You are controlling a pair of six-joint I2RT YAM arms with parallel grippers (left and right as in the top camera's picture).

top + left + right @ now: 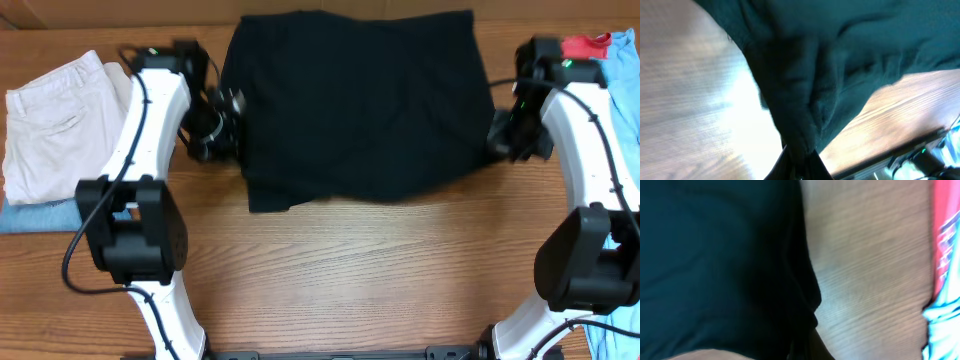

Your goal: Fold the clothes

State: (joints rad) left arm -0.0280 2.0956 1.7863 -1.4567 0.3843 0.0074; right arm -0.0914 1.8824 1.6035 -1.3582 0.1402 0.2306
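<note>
One plain black soft-fabric shirt [360, 100] is held up by both grippers over the far centre of the wooden table [340, 270], with its near hem uneven and stepped at the near left corner. The left gripper [215, 128] stands at the shirt's left edge. Its wrist view shows the cloth gathered into creases that run down into the fingers, so it is judged to be clamped on that edge. The right gripper [500, 135] stands at the right edge, holding it. Its wrist view shows the dark cloth running down to the fingers, which are closed on it. Handling, as judged: the shirt is light, limp and without stiffness. It will drape, sag between two holds and drag on the wood rather than slide cleanly, and a shallow pinch may catch one layer only. It is not fragile. The best holds are the two side edges or corners, taken level with one another so the fold line runs straight. Count: shirts, one; arms, two; grippers, two. Not of the task: one pair of cream-white trousers [55, 120] at the left, one blue denim cloth [35, 215] beneath them, one red garment [585, 45] at the far right, and pale blue cloth [622, 70] beside it, number of pieces not determinable.
</note>
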